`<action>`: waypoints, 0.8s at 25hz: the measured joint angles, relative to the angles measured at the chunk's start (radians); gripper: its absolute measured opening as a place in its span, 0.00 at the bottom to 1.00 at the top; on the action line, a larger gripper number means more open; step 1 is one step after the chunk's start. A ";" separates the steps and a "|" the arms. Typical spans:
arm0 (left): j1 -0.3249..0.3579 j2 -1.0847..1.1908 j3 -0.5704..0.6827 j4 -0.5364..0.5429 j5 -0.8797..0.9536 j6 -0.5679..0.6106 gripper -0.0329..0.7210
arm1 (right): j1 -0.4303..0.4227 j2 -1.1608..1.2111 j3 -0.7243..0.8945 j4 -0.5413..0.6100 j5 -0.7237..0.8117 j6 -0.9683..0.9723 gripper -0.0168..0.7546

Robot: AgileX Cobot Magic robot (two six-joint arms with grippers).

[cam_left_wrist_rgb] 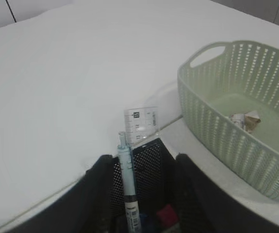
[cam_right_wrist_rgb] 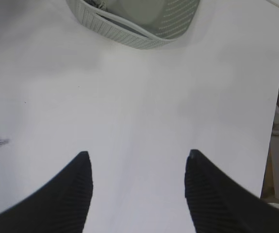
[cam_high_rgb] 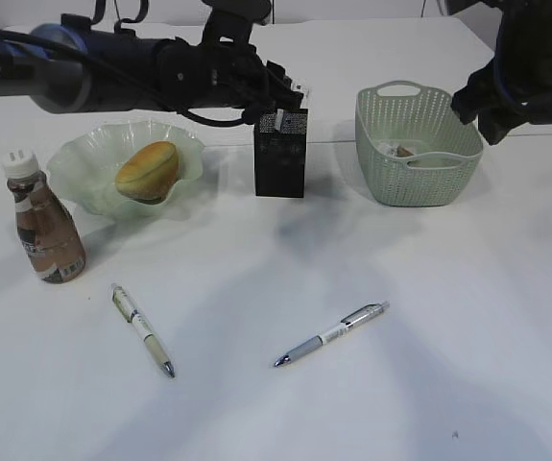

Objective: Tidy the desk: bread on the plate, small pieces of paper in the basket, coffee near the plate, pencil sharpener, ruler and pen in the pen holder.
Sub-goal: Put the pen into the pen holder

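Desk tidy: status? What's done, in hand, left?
Done: bread on plate, coffee beside it, paper scraps in basket, ruler in pen holder. In hand: left gripper open around a blue pen standing in the holder. Left: two pens on desk.

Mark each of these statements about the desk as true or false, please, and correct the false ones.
1. The bread lies on the plate. True.
2. The basket is empty. False: crumpled paper lies in it.
3. Two pens lie on the desk. True: one pen toward the left, another pen near the middle.
4. The ruler lies flat on the desk. False: it stands in the pen holder.
5. The right gripper holds a pen. False: its jaws are open with nothing between them.
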 joint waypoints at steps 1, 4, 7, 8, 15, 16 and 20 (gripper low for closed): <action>0.000 -0.012 0.000 0.025 0.011 0.000 0.44 | 0.000 0.000 0.000 0.000 0.000 0.000 0.64; 0.000 -0.051 0.000 0.079 0.043 0.002 0.44 | 0.000 0.000 0.000 0.000 0.000 0.000 0.64; -0.006 -0.088 0.000 0.130 0.073 0.004 0.44 | 0.000 0.000 0.000 0.000 0.000 0.000 0.64; -0.014 -0.099 0.000 0.156 0.083 0.004 0.44 | 0.000 0.000 0.000 0.000 0.006 0.000 0.64; -0.120 -0.149 0.000 0.310 0.211 0.004 0.44 | 0.000 0.000 0.000 0.000 0.020 0.000 0.64; -0.134 -0.154 0.000 0.313 0.233 0.004 0.44 | 0.000 0.000 0.000 0.000 0.023 0.000 0.64; -0.175 -0.174 0.000 0.318 0.338 -0.051 0.44 | 0.000 0.000 0.000 0.000 0.039 0.000 0.64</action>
